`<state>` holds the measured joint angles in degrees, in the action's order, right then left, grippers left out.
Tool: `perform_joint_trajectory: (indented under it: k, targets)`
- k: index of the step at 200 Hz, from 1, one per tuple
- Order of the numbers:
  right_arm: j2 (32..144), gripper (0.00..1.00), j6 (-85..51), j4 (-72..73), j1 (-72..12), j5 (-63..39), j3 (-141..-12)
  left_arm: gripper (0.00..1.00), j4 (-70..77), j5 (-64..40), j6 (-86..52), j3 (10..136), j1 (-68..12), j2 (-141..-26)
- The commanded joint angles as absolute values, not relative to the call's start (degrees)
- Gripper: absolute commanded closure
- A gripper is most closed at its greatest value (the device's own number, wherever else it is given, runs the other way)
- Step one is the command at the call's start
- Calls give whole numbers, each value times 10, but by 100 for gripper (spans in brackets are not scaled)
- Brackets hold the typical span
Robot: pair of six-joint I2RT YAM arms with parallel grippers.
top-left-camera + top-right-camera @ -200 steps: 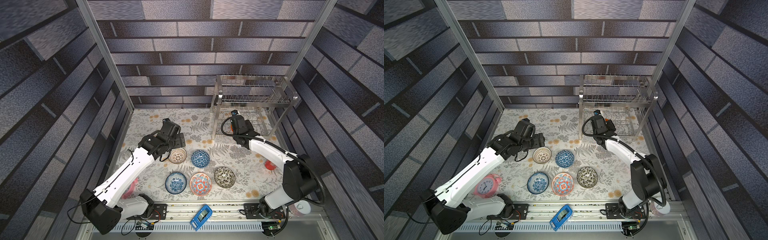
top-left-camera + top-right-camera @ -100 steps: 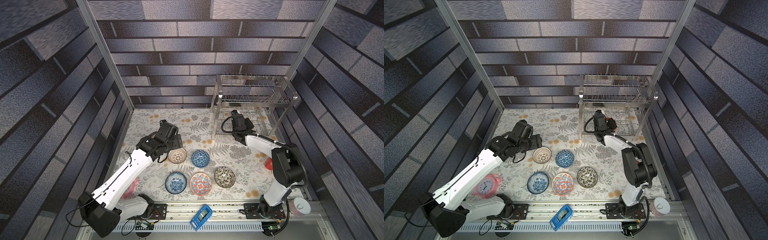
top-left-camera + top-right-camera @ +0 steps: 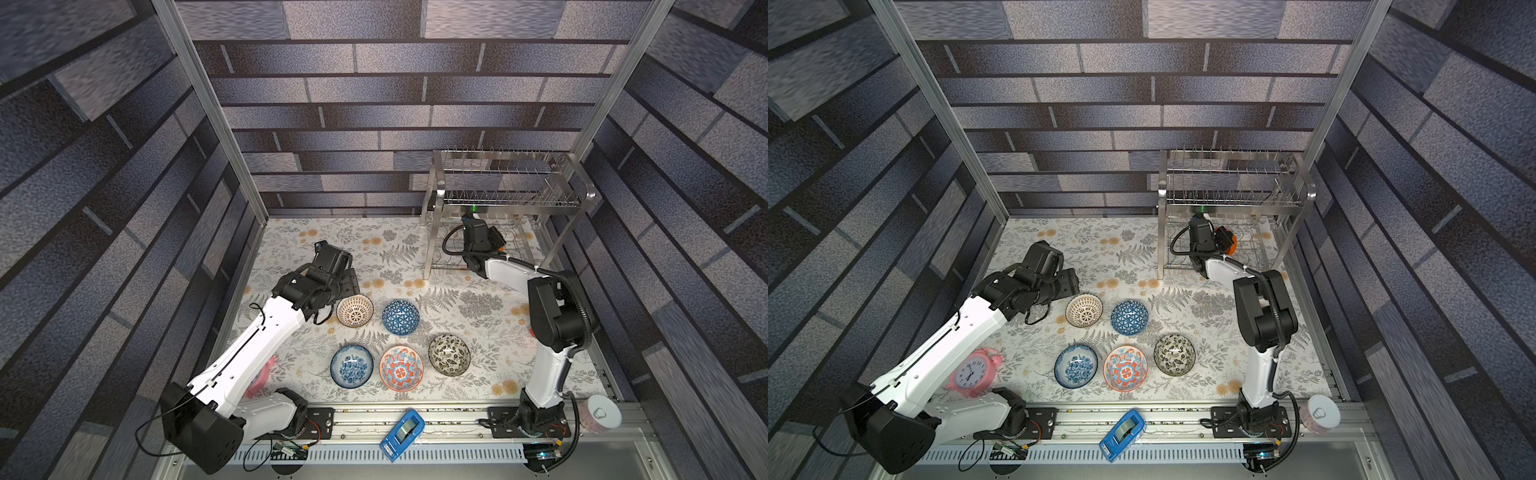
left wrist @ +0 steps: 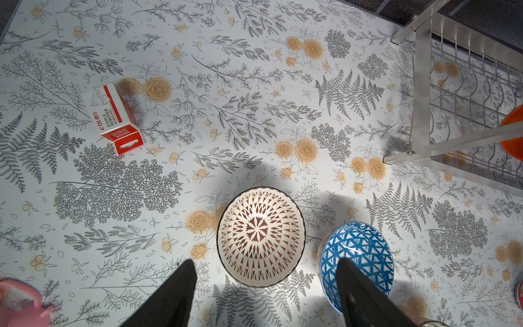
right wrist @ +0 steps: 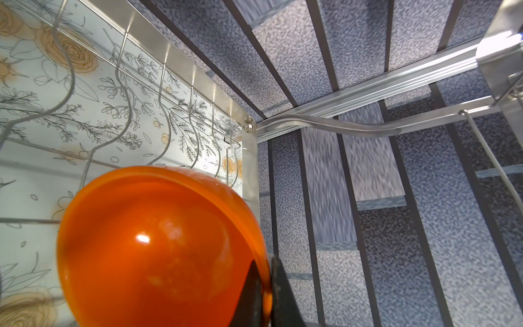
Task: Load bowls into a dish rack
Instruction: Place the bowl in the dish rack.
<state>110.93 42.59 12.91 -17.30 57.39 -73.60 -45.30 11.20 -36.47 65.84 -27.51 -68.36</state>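
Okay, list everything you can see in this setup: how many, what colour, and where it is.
white lattice bowl: 1, white-brown, back row
blue triangle bowl: 1, blue-white, beside it
blue-white floral bowl: 1, front row, left arm's side
red-and-blue medallion bowl: 1, front row, middle
black-and-white floral bowl: 1, front row, right arm's side
orange bowl: 1, inside rack's lower tier
dish rack: 1, silver, far corner
alarm clock: 1, pink, by left arm's base
tape dispenser: 1, blue, front rail
staple remover box: 1, red-white, on table cover
lidded tub: 1, clear, white lid, rail's end
table cover: 1, white floral
left end effector: black, open, near white lattice bowl
right end effector: black, shut on orange bowl's rim
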Motion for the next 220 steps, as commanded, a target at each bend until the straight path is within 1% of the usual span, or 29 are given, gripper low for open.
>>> perform_joint_trajectory:
  k: [1,29,33,52,220]
  targets:
    - [1133,100,456,167,-165,594,-773,21,-426,115,-354,639,-264,-683]
    - [1156,100,480,194,-156,604,-796,22,-419,115,-350,632,-249,-681]
    - [1176,100,485,200,-154,606,-800,22,-417,115,-350,630,-247,-681]
    - [1197,100,498,207,-146,611,-820,23,-411,112,-352,623,-237,-683]
    - [1300,100,629,310,-105,623,-946,24,-368,87,-346,622,-202,-744]
